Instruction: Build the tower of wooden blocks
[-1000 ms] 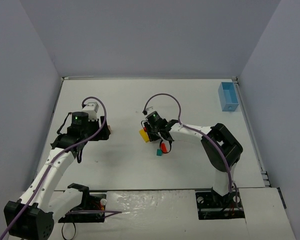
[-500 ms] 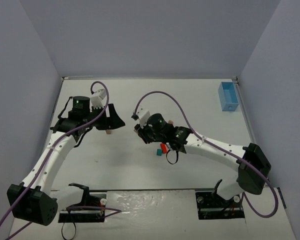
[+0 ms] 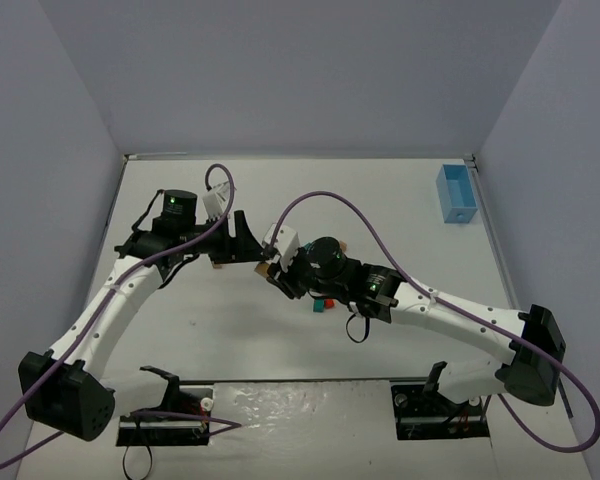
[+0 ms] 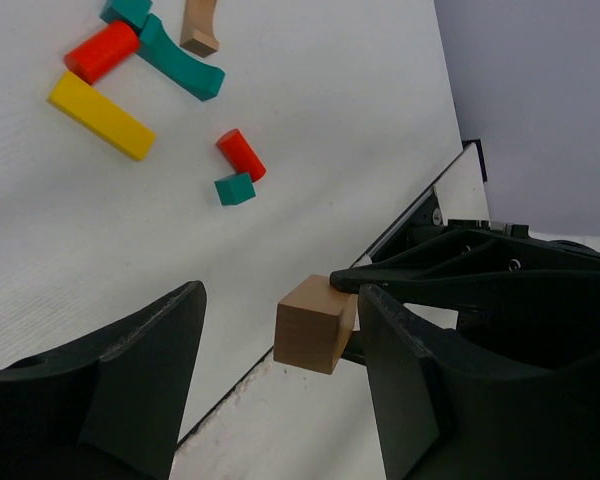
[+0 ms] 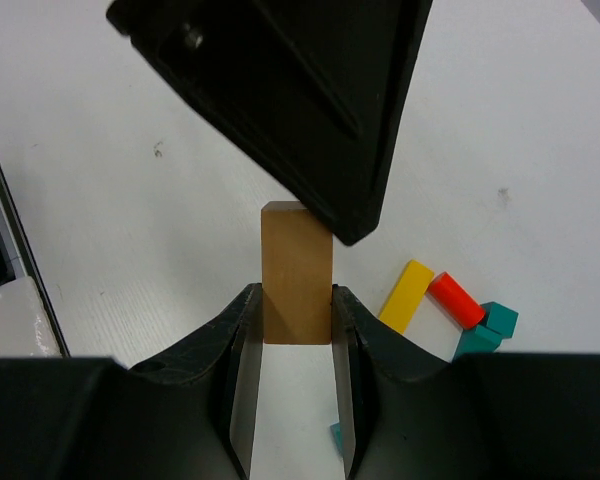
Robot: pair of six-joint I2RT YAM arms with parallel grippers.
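My right gripper [image 5: 293,298] is shut on a tan wooden block [image 5: 297,272] and holds it in the air. In the left wrist view the same tan block [image 4: 315,325] lies between the open fingers of my left gripper [image 4: 280,305], nearer the right finger [image 4: 420,390]. In the top view the left gripper [image 3: 248,243] and the right gripper [image 3: 273,270] meet at the table's middle. Loose on the table lie a yellow bar [image 4: 101,115], two red cylinders [image 4: 101,51] [image 4: 241,154], a teal arch [image 4: 180,62], two teal cubes [image 4: 235,187] and a tan piece [image 4: 199,27]. No stack stands.
A light-blue bin [image 3: 456,194] sits at the back right of the table. The loose blocks [image 3: 323,304] lie under the right arm. The left gripper's black finger [image 5: 280,100] hangs over the block in the right wrist view.
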